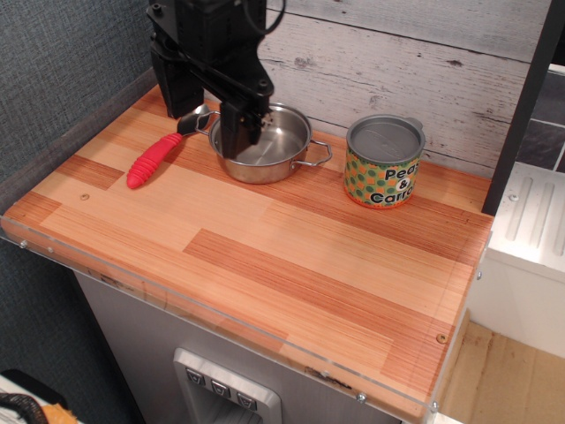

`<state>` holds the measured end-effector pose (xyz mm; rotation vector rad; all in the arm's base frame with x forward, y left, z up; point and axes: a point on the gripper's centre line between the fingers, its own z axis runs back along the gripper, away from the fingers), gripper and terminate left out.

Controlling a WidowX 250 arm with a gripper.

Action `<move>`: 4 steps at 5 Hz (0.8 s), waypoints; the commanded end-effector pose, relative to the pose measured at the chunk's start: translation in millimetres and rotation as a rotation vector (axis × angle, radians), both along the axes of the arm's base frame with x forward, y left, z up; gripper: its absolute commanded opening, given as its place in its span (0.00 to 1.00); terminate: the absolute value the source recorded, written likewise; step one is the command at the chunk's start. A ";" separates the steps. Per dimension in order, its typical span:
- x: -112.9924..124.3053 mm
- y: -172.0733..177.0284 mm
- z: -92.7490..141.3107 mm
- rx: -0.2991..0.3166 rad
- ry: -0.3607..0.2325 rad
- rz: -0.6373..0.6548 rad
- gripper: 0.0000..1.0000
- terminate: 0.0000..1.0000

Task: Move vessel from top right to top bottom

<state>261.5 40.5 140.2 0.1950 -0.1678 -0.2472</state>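
Note:
The vessel [275,146] is a small shiny steel pot with two wire loop handles. It stands at the back of the wooden tabletop [291,265], left of centre. My black gripper [207,115] hangs over the pot's left rim with its jaws apart. One finger [237,132] is in front of the pot's left wall and the other [174,93] is further left, beside the spoon. The pot's left handle shows in the gap between them. The gripper holds nothing.
A red-handled metal spoon [152,161] lies left of the pot, its bowl under the gripper. A green-and-orange printed tin can [383,166] stands to the pot's right. A white plank wall runs behind, with a dark post at the right edge.

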 end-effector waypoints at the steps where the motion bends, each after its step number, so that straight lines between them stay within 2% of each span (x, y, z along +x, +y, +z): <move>1: -10.9 -27.5 19.0 -0.009 -0.043 -0.058 1.00 0.00; 3: -20.0 -40.9 23.1 -0.008 -0.050 -0.085 1.00 0.00; 4: -20.0 -40.9 23.1 -0.008 -0.050 -0.085 1.00 1.00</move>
